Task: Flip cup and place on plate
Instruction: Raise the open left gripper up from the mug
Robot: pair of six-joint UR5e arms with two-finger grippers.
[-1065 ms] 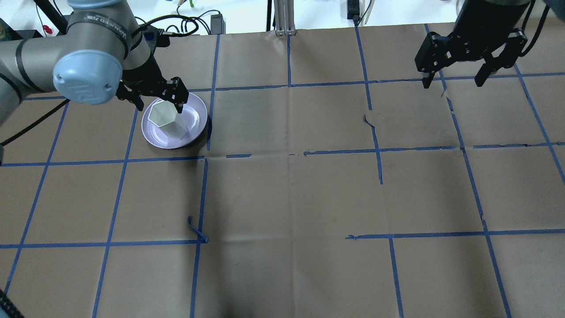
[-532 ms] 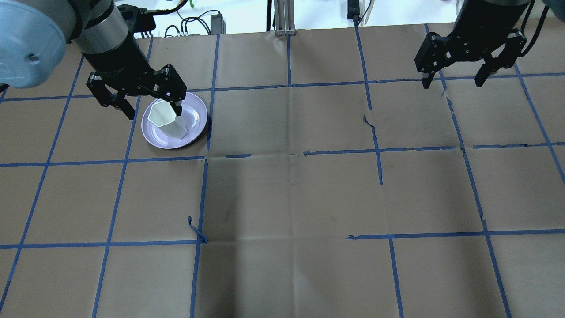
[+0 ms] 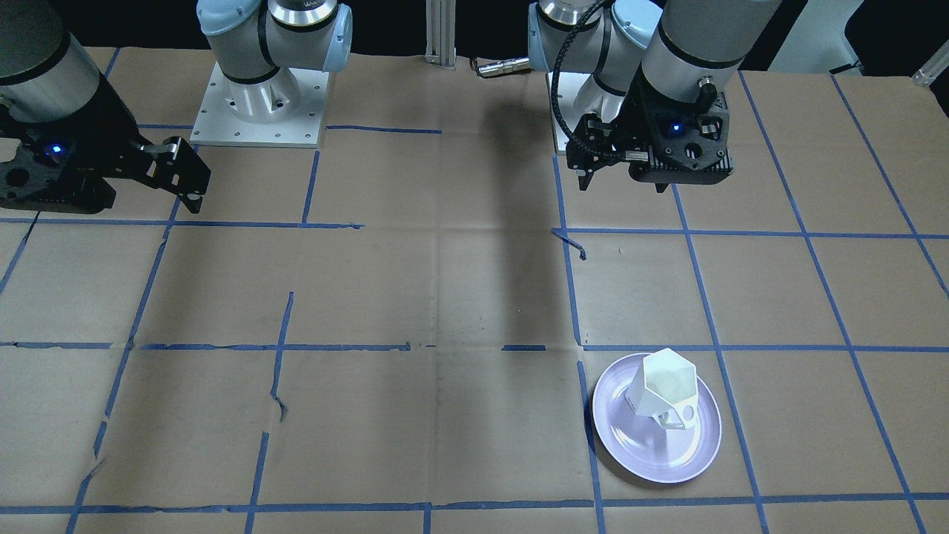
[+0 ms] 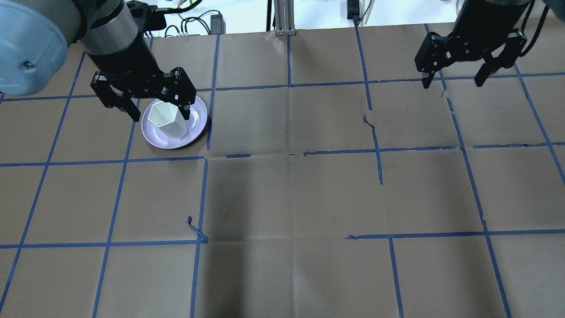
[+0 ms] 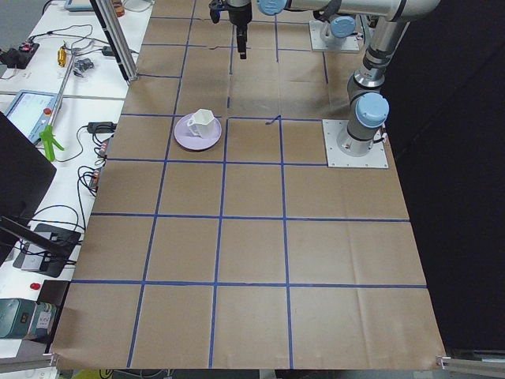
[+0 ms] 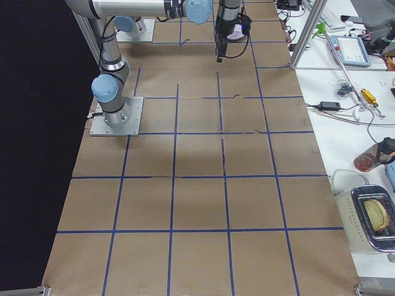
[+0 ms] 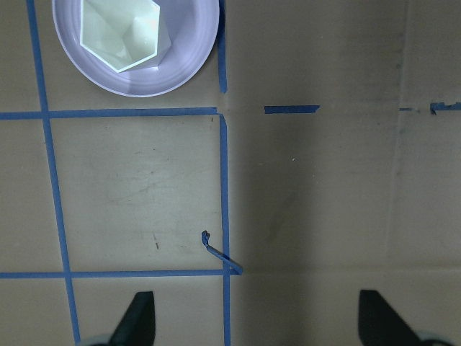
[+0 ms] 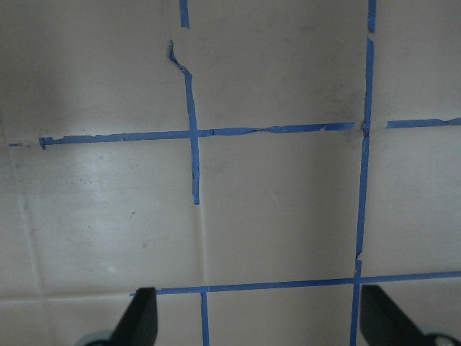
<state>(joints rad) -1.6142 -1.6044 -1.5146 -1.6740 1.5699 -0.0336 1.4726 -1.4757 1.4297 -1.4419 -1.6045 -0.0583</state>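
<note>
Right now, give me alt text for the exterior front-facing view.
The white cup stands upright, mouth up, on the lavender plate at the view's lower right. The left gripper hangs open, apart from the cup, nearer the robot's base.

Glossy lavender plate (image 4: 197, 128), matt white cup (image 4: 167, 120), and creased matt brown paper (image 4: 291, 190) gridded with blue tape (image 4: 126, 152).

cup (image 3: 662, 386): small white faceted mug, hexagonal rim, angular open handle, standing upright with its mouth up, sat right on the plate | plate (image 3: 652, 460): round, glossy pale lavender, raised rim, way wider than the cup, flat on the table (image 3: 445, 297), robot's left side
</note>
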